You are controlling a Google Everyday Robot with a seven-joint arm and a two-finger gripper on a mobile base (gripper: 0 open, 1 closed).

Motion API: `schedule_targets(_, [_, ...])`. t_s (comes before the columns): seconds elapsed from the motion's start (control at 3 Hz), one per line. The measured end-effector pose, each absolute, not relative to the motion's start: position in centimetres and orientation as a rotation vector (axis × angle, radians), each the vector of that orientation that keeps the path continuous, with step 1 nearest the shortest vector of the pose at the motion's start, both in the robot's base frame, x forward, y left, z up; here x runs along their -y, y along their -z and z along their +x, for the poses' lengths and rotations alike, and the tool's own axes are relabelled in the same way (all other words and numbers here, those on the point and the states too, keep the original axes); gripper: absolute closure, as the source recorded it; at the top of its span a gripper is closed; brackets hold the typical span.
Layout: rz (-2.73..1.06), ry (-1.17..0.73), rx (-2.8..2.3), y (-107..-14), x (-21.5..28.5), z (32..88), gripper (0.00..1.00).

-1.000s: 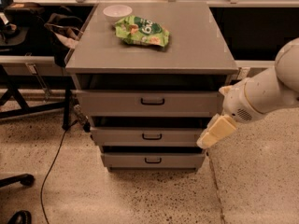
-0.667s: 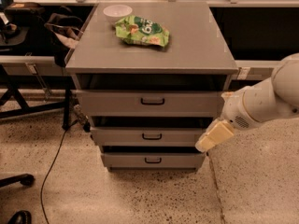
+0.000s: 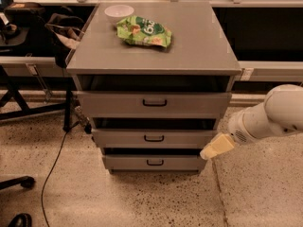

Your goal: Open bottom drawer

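Note:
The bottom drawer (image 3: 154, 162) is the lowest, shortest grey front of the three-drawer cabinet, with a small black loop handle (image 3: 155, 162) at its middle. Its front sits slightly forward, with a dark gap above it. My gripper (image 3: 215, 147) is a cream-coloured tip on the white arm (image 3: 270, 117). It hangs just off the right end of the bottom and middle drawer fronts, well to the right of the handle and holding nothing.
The middle drawer (image 3: 154, 137) and top drawer (image 3: 154, 103) stand above. A green snack bag (image 3: 143, 32) and a white bowl (image 3: 119, 11) lie on the cabinet top (image 3: 199, 41). A black cable (image 3: 57, 160) and chair base (image 3: 16, 181) are on the floor at left.
The arm and gripper have drifted slightly down and to the left, closer to the bottom drawer's right end. The drawers have not moved.

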State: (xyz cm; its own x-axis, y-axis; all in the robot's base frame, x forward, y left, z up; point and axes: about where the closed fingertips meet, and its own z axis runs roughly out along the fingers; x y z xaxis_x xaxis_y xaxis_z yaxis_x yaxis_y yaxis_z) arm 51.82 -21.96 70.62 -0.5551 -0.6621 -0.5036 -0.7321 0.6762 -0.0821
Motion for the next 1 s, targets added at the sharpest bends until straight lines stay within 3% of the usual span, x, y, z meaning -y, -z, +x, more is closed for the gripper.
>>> schedule_targets(1.0, [-1.074, -0.266, -2.449, -63.4, 22.5, 53.4, 0.00])
